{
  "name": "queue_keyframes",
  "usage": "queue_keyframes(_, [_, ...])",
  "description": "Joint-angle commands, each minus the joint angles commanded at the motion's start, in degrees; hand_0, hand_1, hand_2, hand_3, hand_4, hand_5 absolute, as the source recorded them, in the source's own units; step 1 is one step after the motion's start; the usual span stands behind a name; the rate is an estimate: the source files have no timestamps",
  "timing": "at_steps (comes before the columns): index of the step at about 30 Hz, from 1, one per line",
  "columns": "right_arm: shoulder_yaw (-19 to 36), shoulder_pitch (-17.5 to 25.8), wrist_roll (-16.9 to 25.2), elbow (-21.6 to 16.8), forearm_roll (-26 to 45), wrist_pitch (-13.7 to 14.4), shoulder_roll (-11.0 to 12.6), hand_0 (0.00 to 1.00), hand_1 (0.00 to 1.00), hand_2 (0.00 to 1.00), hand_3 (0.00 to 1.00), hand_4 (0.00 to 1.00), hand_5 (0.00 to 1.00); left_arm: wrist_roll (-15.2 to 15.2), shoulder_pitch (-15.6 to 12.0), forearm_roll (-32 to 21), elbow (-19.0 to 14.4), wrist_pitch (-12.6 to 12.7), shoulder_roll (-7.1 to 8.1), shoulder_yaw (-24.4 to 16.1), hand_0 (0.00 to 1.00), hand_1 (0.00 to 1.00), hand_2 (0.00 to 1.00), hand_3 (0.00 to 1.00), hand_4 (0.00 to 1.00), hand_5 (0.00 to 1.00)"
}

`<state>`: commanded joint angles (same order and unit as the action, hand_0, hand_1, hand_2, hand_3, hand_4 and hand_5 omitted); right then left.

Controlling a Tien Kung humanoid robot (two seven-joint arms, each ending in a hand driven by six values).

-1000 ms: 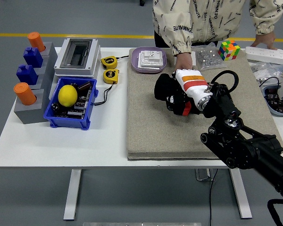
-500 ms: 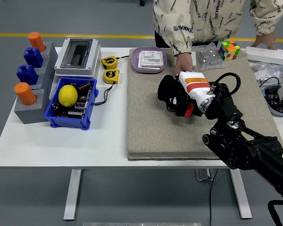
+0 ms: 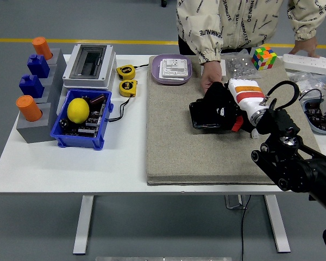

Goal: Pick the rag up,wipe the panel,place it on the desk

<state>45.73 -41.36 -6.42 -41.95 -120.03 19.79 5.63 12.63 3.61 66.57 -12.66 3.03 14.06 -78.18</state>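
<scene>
1. Right hand (image 3: 220,109) over the grey mat (image 3: 179,147) on the white surface (image 3: 70,163).
2. Fingers curled, apparently gripping a black rag (image 3: 206,115); the black-on-black outline is unclear.
3. Person's hand (image 3: 211,73) rests just behind.

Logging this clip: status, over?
Right hand down on dark panel on mat; rag not distinguishable. Left hand out of view. Person's hand close behind panel.

On the counter (image 3: 43,168): blue bin (image 3: 80,130) holding a lemon (image 3: 77,110), grey electrical box (image 3: 89,66), two yellow tape measures (image 3: 127,79), purple plate (image 3: 172,70), Rubik's cube (image 3: 264,57), white power strip (image 3: 311,64) at far right.
</scene>
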Motion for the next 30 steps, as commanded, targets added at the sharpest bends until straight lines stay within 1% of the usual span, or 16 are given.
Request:
queue_keyframes(9, [1.6,0.7,0.0,0.5,-0.6,0.0,4.2,0.177,0.281,0.329,0.329,0.883,0.053,0.0,0.0,0.0,0.0,0.0,-0.15,-0.4,0.636,0.658,0.683,0.573,0.613,0.507])
queue_keyframes(19, [1.2,2.0,-0.1,-0.8,-0.8,-0.2,10.5,0.177,0.281,0.329,0.329,0.884,0.053,0.0,0.1,0.2,0.0,0.0,-0.3,-0.9,0.635,0.658,0.683,0.572,0.612,0.507])
queue_keyframes(22, [1.5,2.3,-0.1,-0.8,-0.5,-0.2,11.8,0.177,0.281,0.329,0.329,0.884,0.053,0.0,0.1,0.2,0.0,0.0,-0.33,-1.0,0.635,0.658,0.683,0.572,0.612,0.507])
queue_keyframes(26, [1.8,2.5,-0.1,-1.0,0.0,-0.2,12.6,0.177,0.281,0.329,0.329,0.884,0.052,0.0,0.0,0.2,0.0,0.0,-0.39,-1.0,0.634,0.658,0.682,0.572,0.612,0.507])
queue_keyframes(30, [1.8,2.7,-0.1,-1.0,0.9,-0.2,12.7,0.178,0.28,0.329,0.329,0.884,0.052,0.0,0.1,0.2,0.0,0.0,-0.44,-1.0,0.635,0.658,0.684,0.572,0.612,0.507])
